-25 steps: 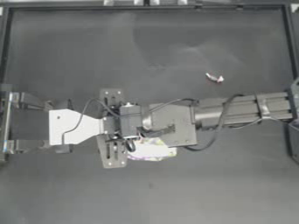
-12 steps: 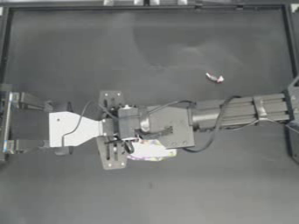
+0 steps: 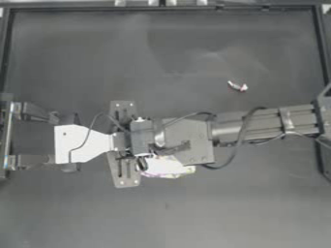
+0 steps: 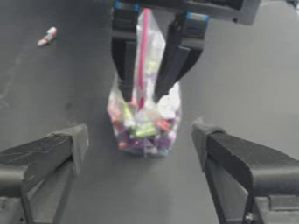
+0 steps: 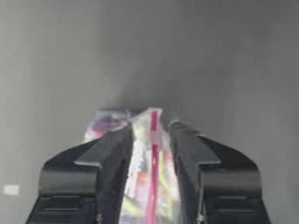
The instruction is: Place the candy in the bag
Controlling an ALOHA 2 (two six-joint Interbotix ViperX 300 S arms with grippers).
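The bag point(image 4: 143, 116) is clear plastic with a pink-red strip at its mouth and multicoloured sweets inside. My right gripper point(image 4: 143, 94) is open around the bag's mouth, with the strip between its jaws point(image 5: 151, 127). In the top view the bag point(image 3: 165, 167) peeks out from under the right wrist at the table's centre-left. My left gripper point(image 4: 140, 140) stands open facing the bag, one jaw on each side, apart from it. The candy point(image 3: 237, 86), small and white with a red-orange mark, lies alone on the table to the upper right and also shows in the left wrist view point(image 4: 46, 37).
The right arm point(image 3: 271, 126) stretches across the table from the right edge. The right arm's white wrist plate point(image 3: 77, 143) sits at the left. Bare dark table surface point(image 3: 161, 53) lies around the candy.
The right arm has shifted slightly toward the near edge, not yet holding the bag. The left arm and the candy have not moved.
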